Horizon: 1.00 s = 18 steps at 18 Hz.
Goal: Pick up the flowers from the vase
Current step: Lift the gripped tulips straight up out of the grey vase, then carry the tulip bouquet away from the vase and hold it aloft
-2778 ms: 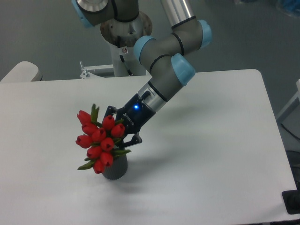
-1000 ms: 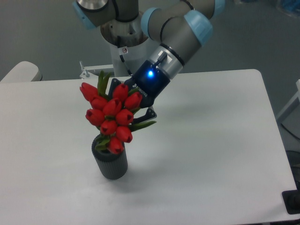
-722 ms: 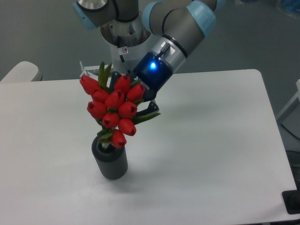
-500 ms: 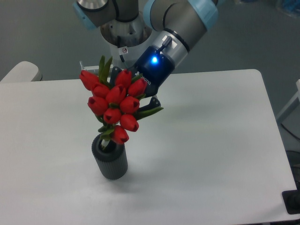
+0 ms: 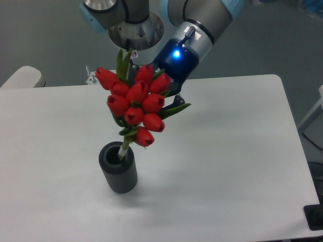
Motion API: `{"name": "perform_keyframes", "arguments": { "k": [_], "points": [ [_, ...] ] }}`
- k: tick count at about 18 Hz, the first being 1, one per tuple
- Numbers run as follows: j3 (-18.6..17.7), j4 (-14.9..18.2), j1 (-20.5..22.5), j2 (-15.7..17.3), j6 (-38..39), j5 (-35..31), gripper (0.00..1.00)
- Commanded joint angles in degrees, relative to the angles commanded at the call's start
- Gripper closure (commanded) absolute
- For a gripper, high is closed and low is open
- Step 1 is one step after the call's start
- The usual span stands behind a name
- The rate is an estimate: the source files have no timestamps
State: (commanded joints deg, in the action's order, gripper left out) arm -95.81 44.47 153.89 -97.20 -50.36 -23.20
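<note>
The gripper (image 5: 160,86) is closed on the flowers (image 5: 137,105), its fingers mostly hidden behind the red buds. The bunch hangs tilted above the vase (image 5: 118,167), and only the pale stem ends (image 5: 122,150) reach down into its hollow top. The risk is those stems catching on the rim: any sideways pull at this point could tip or drag the small vase across the table (image 5: 227,151). The slanted hold could also let the bunch slip through the grip.

The hand (image 5: 154,88) has lifted the flowers (image 5: 137,106) higher, stems nearly out of the vase (image 5: 118,169).
</note>
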Motion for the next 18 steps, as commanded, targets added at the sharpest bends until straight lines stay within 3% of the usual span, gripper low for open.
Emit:
{"name": "perform_keyframes", "arguments": {
  "k": [11,15,18],
  "points": [
    [10.8,-0.2,5.0,-12.4,-4.3,-2.0,0.67],
    [12.0,-0.1,5.6,-14.1,-9.1,-8.0,0.67],
    [12.6,-0.1,6.9,-15.0,-10.5,-8.4,0.67]
  ]
}}
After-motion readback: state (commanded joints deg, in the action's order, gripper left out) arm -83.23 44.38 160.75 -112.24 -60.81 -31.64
